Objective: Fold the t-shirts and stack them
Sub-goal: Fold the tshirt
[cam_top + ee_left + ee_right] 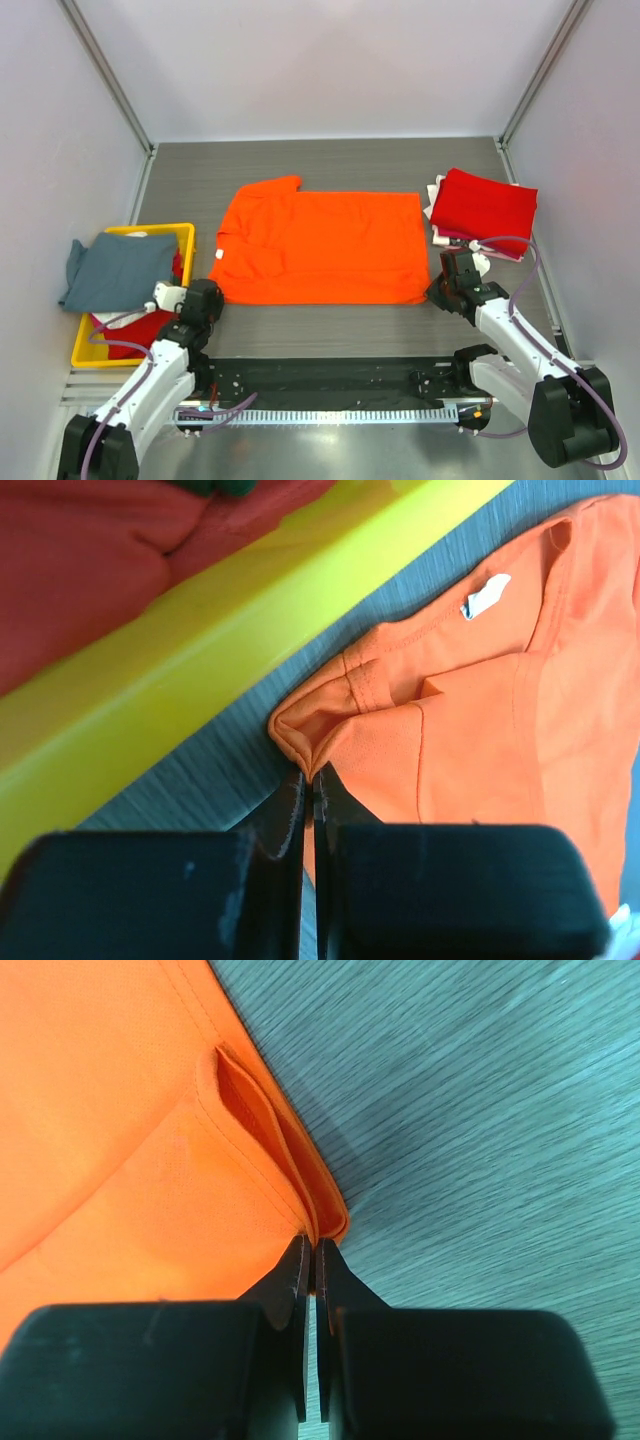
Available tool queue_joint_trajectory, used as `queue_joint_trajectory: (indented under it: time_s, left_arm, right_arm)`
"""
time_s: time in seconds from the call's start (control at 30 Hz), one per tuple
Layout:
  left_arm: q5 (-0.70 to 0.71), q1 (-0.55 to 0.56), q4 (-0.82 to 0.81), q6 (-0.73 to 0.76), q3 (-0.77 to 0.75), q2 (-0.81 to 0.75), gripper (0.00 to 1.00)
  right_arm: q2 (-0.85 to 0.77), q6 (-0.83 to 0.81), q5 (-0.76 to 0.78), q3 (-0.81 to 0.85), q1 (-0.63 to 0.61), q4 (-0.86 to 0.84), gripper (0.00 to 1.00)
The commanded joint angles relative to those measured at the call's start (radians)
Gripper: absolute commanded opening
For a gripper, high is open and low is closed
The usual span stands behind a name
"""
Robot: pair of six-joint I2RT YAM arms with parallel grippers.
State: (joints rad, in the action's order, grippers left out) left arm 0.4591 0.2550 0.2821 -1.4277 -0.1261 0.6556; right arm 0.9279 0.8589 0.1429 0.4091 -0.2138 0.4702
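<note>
Two grippers, both closed on one garment. Your list as things lie:

1. Orange t-shirt (pixel 325 245): spread flat in the middle of the table (pixel 330 160), collar end toward your left and hem toward your right, with one sleeve pointing to the far side. A white neck label (pixel 485 595) shows inside the collar.
2. Left gripper (pixel 310 777): fingers pressed together with barely a slit between them, nipping the bunched near-left corner of the orange t-shirt where the sleeve folds over. The tips sit at the very edge of the cloth, so how much fabric you have between them is hard to judge from the wrist view. The yellow bin (pixel 200 650) wall runs just beside this corner.
3. Right gripper (pixel 312 1245): fingers likewise closed, clamped on the near-right hem corner, where two layers of hem meet at the tips.
4. Red t-shirt (pixel 483 208): folded at the far right of the table, just beyond your right gripper. It lies on white/pink t-shirts (pixel 437 192) whose edges stick out beneath it.
5. Grey-blue t-shirt (pixel 120 265): draped over the yellow bin at the left and hanging past its left wall. More red cloth (pixel 140 325) lies beneath it in the bin.
</note>
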Motion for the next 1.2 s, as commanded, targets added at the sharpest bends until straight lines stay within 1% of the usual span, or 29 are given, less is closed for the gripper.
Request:
queue_joint_trajectory:
  time_s: [0.0,0.07,0.1,0.17,0.27,0.4,0.47,0.5,0.53,0.6,0.63,0.67,0.73,0.8,0.9,1.0,1.17]
  left_arm:
    - [0.039,0.001,-0.057,0.053,-0.038,0.062,0.00]
    - [0.046,0.000,-0.020,0.081,-0.099,0.098,0.00]
    - [0.050,0.001,0.035,0.095,-0.125,0.102,0.00]
    - [0.055,0.001,0.095,0.142,-0.203,0.111,0.00]
    - [0.066,0.001,0.231,0.203,-0.320,0.121,0.00]
    - [0.075,0.001,0.316,0.269,-0.476,0.137,0.00]
    - [0.081,-0.006,0.363,0.308,-0.582,0.162,0.00]
    - [0.078,-0.028,0.379,0.322,-0.621,0.173,0.00]
    - [0.060,-0.042,0.393,0.340,-0.703,0.183,0.00]
    - [0.029,-0.094,0.430,0.390,-0.783,0.212,0.00]
    - [-0.002,-0.108,0.442,0.404,-0.856,0.220,0.00]
    - [-0.017,-0.121,0.466,0.415,-0.888,0.229,0.00]
    - [-0.048,-0.141,0.482,0.434,-0.947,0.242,0.00]
    - [-0.062,-0.142,0.489,0.435,-0.952,0.236,0.00]
    - [-0.091,-0.142,0.496,0.412,-0.888,0.197,0.00]
    - [-0.135,-0.143,0.493,0.375,-0.738,0.132,0.00]
    - [-0.201,-0.142,0.540,0.340,-0.604,-0.009,0.01]
  right_arm:
    - [-0.011,-0.006,-0.014,0.000,0.001,-0.022,0.01]
    - [-0.015,-0.008,-0.011,0.003,0.001,-0.019,0.01]
    - [-0.017,-0.009,-0.008,0.014,0.001,-0.012,0.01]
    - [-0.015,-0.009,0.000,0.034,0.001,0.005,0.01]
    - [-0.006,-0.004,0.009,0.100,0.002,0.036,0.01]
    - [0.044,-0.009,0.017,0.267,0.002,0.076,0.01]
    - [0.078,-0.014,0.023,0.338,0.002,0.097,0.01]
    - [0.086,-0.017,0.029,0.411,0.002,0.119,0.01]
    - [0.095,-0.017,0.032,0.446,0.004,0.130,0.01]
    - [0.112,-0.023,0.038,0.555,0.005,0.172,0.01]
    - [0.117,-0.023,0.044,0.589,0.007,0.189,0.01]
    - [0.118,-0.026,0.049,0.641,0.007,0.212,0.01]
    - [0.115,-0.026,0.052,0.668,0.007,0.229,0.01]
    - [0.106,-0.027,0.047,0.659,0.008,0.238,0.01]
    - [0.074,-0.021,0.032,0.582,0.007,0.239,0.01]
    - [0.025,-0.006,0.004,0.473,0.008,0.239,0.01]
    - [-0.101,0.020,-0.040,0.320,0.008,0.266,0.01]
